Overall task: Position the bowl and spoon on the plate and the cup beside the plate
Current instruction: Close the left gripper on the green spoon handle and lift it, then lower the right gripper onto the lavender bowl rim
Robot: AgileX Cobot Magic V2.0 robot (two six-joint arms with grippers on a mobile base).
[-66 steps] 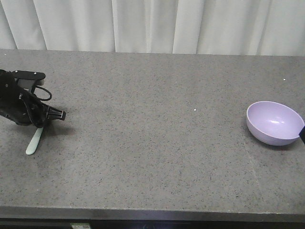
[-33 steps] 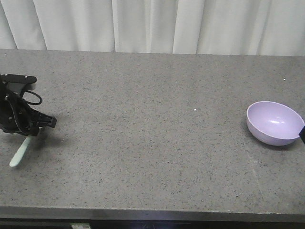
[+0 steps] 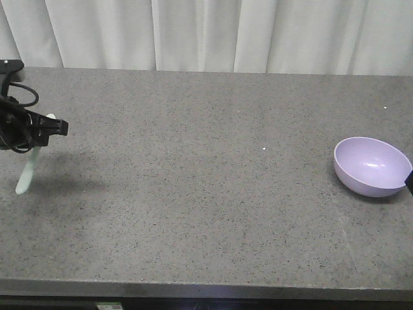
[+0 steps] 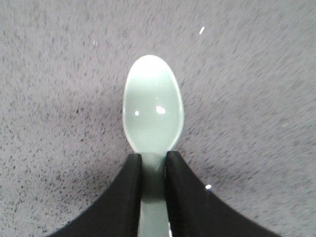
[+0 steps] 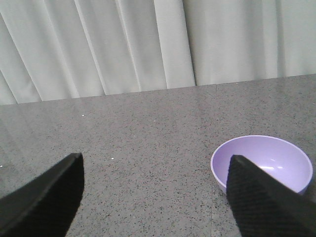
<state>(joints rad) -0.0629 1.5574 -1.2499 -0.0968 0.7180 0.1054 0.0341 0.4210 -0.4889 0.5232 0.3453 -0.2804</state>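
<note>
My left gripper hangs at the far left of the table, shut on the handle of the pale mint spoon. The spoon dangles clear of the surface, with its shadow beneath. In the left wrist view the fingers pinch the handle just behind the oval scoop of the spoon. The lavender bowl sits upright at the far right. My right gripper stands open and empty, its right finger overlapping the bowl in that view. The plate and the cup are out of view.
The grey speckled tabletop stretches between the spoon and the bowl. White curtains hang behind its far edge. A dark sliver of the right arm shows at the right border beside the bowl.
My left gripper has risen and moved left with the spoon, whose lower end has come off the table. The bowl and the right arm have not moved.
</note>
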